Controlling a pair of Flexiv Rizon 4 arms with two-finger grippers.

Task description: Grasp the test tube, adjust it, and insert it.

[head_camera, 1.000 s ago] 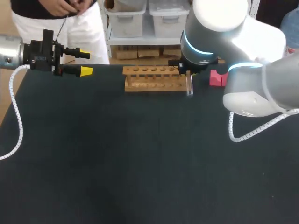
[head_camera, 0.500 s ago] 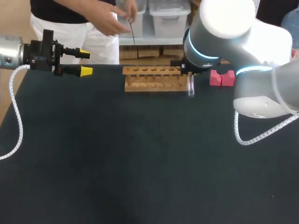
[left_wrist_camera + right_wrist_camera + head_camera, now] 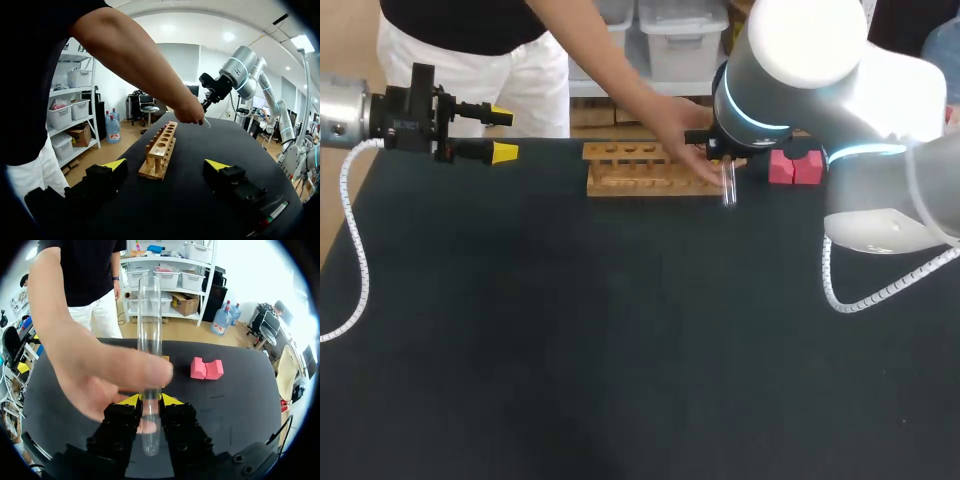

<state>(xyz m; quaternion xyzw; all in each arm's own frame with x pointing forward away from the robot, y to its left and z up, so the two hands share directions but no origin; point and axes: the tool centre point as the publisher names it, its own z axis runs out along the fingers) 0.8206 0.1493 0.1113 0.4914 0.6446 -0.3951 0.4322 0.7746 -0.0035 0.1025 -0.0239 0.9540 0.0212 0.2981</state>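
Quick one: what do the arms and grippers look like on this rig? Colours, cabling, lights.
Right arm: bulky rounded white-grey links, glowing cyan rings at the joints. Left arm: only a silver wrist section shows. Left gripper and right gripper: black blocky bodies, two fingers with yellow tips. A white coiled cable runs off each arm.

Bright ceiling light glares on right arm (image 3: 800,40).

Rack (image 3: 650,172) far middle, test tube (image 3: 728,187) seemingly at its right end, block (image 3: 794,168) farther right
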